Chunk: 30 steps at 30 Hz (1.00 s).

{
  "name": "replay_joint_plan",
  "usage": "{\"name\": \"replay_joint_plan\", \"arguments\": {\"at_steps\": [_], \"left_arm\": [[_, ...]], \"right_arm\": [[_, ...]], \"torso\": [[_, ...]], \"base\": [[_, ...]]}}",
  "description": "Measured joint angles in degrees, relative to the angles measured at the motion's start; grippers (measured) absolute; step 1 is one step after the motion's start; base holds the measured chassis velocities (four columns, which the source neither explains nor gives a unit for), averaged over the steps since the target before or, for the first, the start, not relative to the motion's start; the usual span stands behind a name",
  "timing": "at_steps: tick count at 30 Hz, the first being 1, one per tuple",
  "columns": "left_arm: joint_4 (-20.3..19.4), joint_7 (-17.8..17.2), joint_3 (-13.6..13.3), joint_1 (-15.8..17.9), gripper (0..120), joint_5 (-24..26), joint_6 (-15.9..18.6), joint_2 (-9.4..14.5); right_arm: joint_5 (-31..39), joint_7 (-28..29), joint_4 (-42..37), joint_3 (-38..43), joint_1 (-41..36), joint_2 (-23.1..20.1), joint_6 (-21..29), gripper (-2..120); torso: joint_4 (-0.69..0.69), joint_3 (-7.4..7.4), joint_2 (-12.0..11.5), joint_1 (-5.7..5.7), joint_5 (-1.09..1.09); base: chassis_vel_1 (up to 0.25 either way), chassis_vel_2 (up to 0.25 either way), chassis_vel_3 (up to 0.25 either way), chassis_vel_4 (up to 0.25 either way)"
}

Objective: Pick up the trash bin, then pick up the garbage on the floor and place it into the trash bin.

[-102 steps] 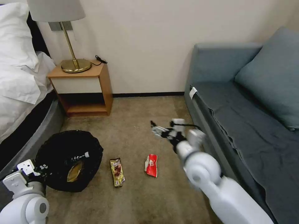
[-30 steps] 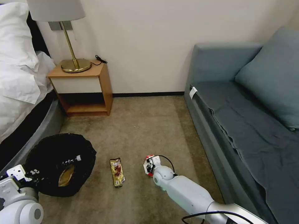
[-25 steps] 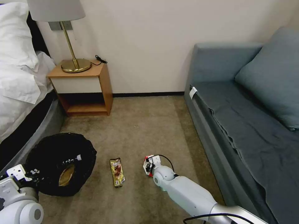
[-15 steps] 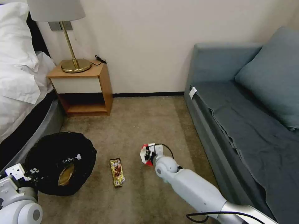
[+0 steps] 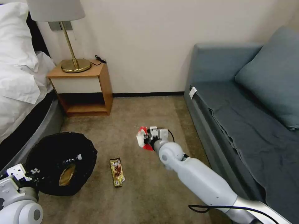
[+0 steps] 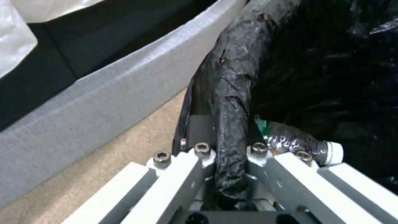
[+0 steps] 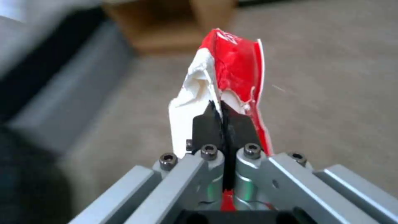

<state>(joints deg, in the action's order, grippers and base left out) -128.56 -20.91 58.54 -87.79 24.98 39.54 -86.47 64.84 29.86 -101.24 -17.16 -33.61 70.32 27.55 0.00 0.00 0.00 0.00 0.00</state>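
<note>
1. The red snack packet [image 5: 142, 138] is off the carpet, pinched between the fingers [image 7: 207, 124] of the right gripper [image 5: 149, 140] — in the right wrist view the two dark pads press together on its crumpled lower edge, and the red-and-white foil [image 7: 232, 77] stands up past them.
2. The right arm reaches out over the open floor in front of the sofa [image 5: 249, 109], with the packet held above the carpet, well apart from the bin.
3. The gold-brown snack wrapper [image 5: 117, 171] lies flat on the carpet, between the bin and the right arm.
4. The trash bin [image 5: 59, 161] sits low at the robot's left, beside the bed [image 5: 18, 93]; its black bag is folded over the rim.
5. Inside the bin lie a small clear bottle [image 5: 71, 160] with a white cap and a tan paper wrapper [image 5: 65, 178].
6. The left gripper [image 5: 29, 174] holds the bin's near rim — in the left wrist view its fingers [image 6: 199, 130] are clamped on the bag-covered rim [image 6: 230, 102], one outside and one inside, and the bottle's label end [image 6: 327, 152] lies just beside the inner one.
7. A wooden nightstand [image 5: 82, 90] with a brass lamp [image 5: 73, 59] stands against the wall beyond.
</note>
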Motion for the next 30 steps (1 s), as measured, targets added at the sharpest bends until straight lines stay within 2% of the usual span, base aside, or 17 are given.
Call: {"name": "replay_joint_plan", "arguments": {"at_steps": [3,8,12,14,16,18,21,24,26,28,30], "left_arm": [[0.08,0.00,-0.22,0.30,2,0.12,0.02,0.05],[0.44,-0.01,-0.36,0.80,2,0.38,0.08,0.03],[0.65,-0.02,-0.63,0.98,2,0.35,0.12,-0.22],[0.58,-0.02,-0.72,0.97,2,0.31,0.13,-0.33],[0.39,-0.02,-0.93,0.92,2,0.04,0.14,-0.77],[0.33,-0.02,-0.95,0.87,2,-0.02,0.14,-0.90],[0.06,-0.02,-0.95,0.74,2,-0.13,0.14,-1.07],[-0.28,-0.03,-0.90,0.68,2,-0.15,0.14,-1.10],[-0.55,-0.03,-0.91,0.67,2,-0.17,0.16,-1.21],[-0.55,-0.03,-0.94,0.68,2,-0.20,0.17,-1.30],[-0.54,-0.02,-0.98,0.63,2,-0.26,0.17,-1.37]], "right_arm": [[7.05,2.20,-7.18,-1.81,3.10,1.54,0.34,0],[11.06,3.80,-9.76,-7.15,6.73,5.08,-0.23,0],[10.03,4.70,-5.42,-16.70,8.37,10.22,-1.88,0],[9.58,4.73,-4.44,-17.87,8.36,10.94,-2.25,0],[7.84,5.04,-0.21,-21.42,7.66,14.60,-3.69,0],[7.26,5.07,1.12,-22.24,7.43,15.83,-4.04,0],[4.36,4.91,6.22,-24.56,7.18,19.87,-5.44,0],[3.92,4.26,6.59,-24.97,7.23,20.01,-5.19,1],[3.85,3.79,5.59,-25.00,7.24,19.14,-4.69,12],[3.75,3.65,5.16,-25.00,7.20,18.68,-4.65,15],[3.18,3.63,4.58,-24.95,6.89,17.95,-4.68,23]], "torso": [[-0.01,0.00,0.00,0.00,0.00],[0.01,0.00,0.00,0.00,-0.01],[0.01,0.00,0.00,0.00,-0.02],[0.01,0.00,0.00,0.00,-0.02],[0.01,0.00,0.00,0.00,-0.02],[0.00,0.00,0.00,0.00,-0.02],[0.02,0.00,0.00,0.00,-0.02],[0.02,0.00,0.00,0.00,-0.02],[0.00,0.00,0.00,0.00,-0.01],[0.00,0.00,0.00,0.00,-0.01],[0.00,0.00,0.00,0.00,-0.01]], "base": [[0.000,0.000,0.000,0.000],[0.000,0.000,0.000,0.000],[0.000,0.000,0.000,0.000],[0.000,0.000,0.000,0.000],[0.000,0.000,0.000,0.000],[0.000,0.000,0.000,0.000],[0.000,0.000,0.000,0.000],[0.000,0.000,0.000,0.000],[0.000,0.000,0.000,0.000],[0.000,0.000,0.000,0.000],[0.000,0.000,0.000,0.000]]}}
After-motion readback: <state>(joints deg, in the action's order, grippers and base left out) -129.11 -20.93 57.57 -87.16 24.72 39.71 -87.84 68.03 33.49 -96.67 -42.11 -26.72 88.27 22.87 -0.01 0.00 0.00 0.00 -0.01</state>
